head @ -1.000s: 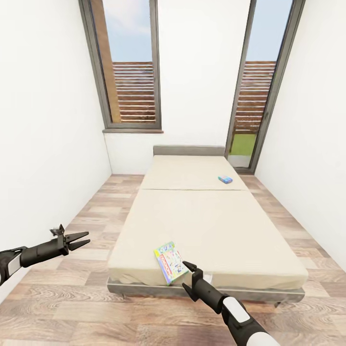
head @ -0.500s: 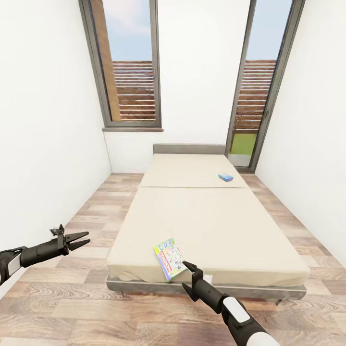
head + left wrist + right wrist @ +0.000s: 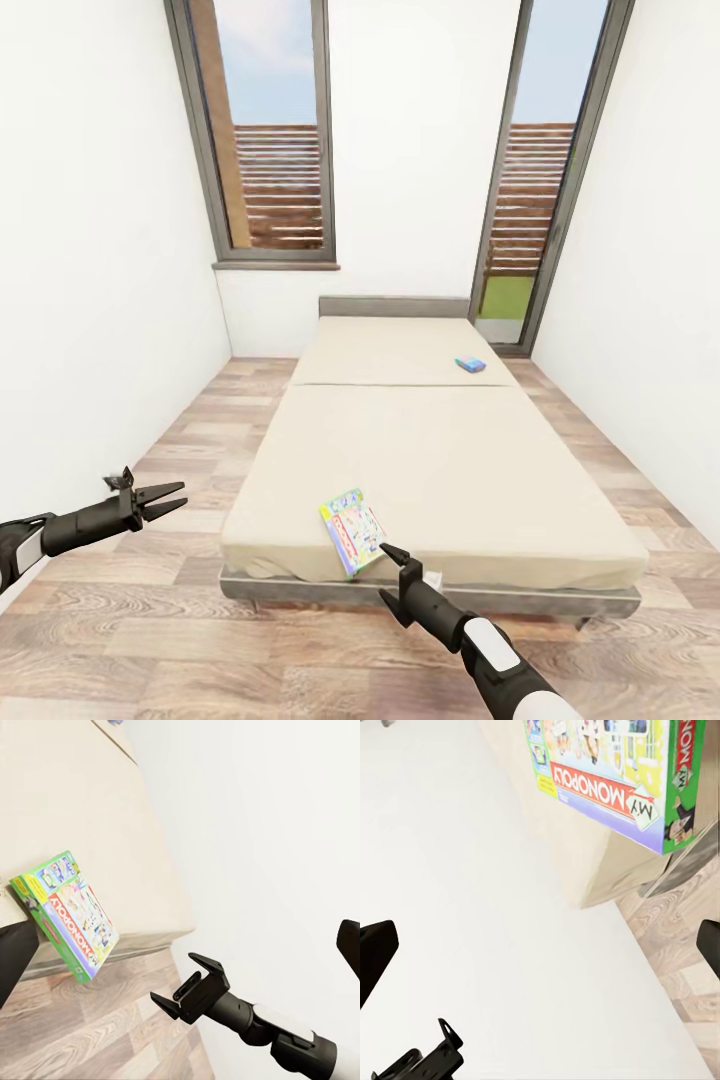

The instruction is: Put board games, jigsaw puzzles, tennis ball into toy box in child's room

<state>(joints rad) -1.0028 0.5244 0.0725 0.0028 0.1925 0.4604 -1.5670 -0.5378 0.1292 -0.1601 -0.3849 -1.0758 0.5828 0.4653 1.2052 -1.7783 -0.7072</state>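
Right gripper (image 3: 392, 562): jaws open, empty, just short of the green-edged game (image 3: 352, 532), which overhangs the foot edge of the bed (image 3: 440, 470). Left gripper (image 3: 165, 497): open, idle over the floor. Recommended: close across the overhanging corner, squarely on the box's thickness, before lifting. The small blue game (image 3: 470, 364) lies far up the mattress, near the headboard

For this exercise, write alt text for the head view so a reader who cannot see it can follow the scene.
A beige bed fills the middle of a white room, with a green-edged board game at its near edge and a small blue game near the headboard. The right gripper, open, reaches toward the near game; the left gripper hangs open over the wood floor.
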